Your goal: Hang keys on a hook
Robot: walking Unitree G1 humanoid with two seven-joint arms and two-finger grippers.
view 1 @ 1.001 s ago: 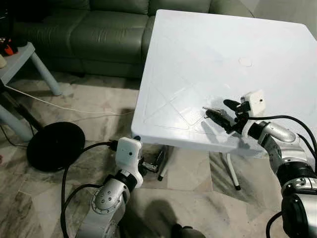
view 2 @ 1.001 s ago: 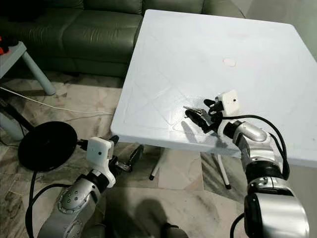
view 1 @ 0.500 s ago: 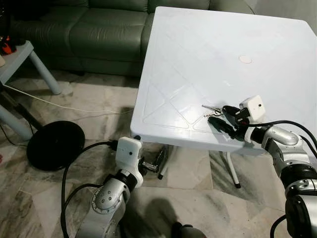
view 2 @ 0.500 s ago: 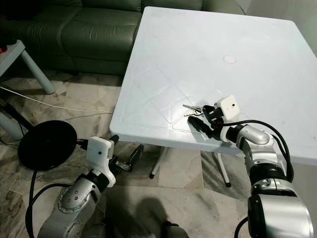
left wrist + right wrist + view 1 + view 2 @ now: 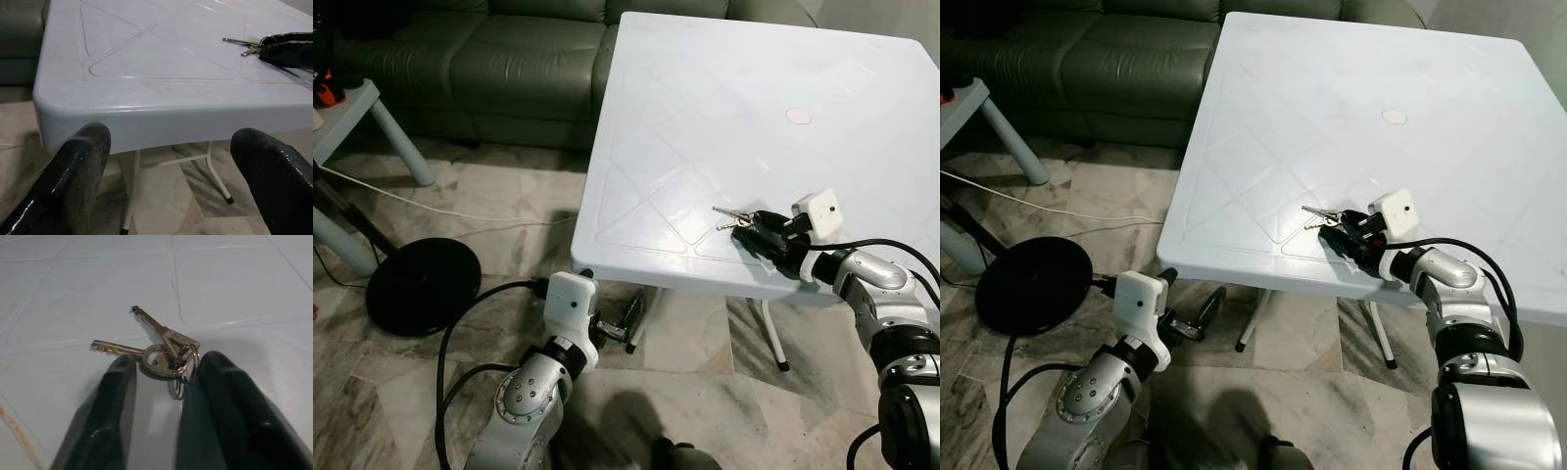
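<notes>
A small bunch of silver keys (image 5: 732, 216) on a ring lies flat on the white plastic table (image 5: 705, 117), near its front edge. My right gripper (image 5: 751, 229) rests low on the tabletop with its fingers still open around the key ring (image 5: 182, 363); the key blades (image 5: 146, 335) point away from it. In the right wrist view the fingers (image 5: 117, 396) flank the ring. My left gripper (image 5: 625, 328) hangs open just off the table's front corner, facing the table edge (image 5: 146, 122).
A green sofa (image 5: 499, 59) stands behind the table. A black round base (image 5: 421, 284) with cables lies on the marble floor to the left, beside a pale side table (image 5: 352, 117). The table's thin legs (image 5: 769, 338) stand beneath its front edge.
The right gripper came down from above the table and began closing around the keys on the tabletop. The left arm stayed put.
</notes>
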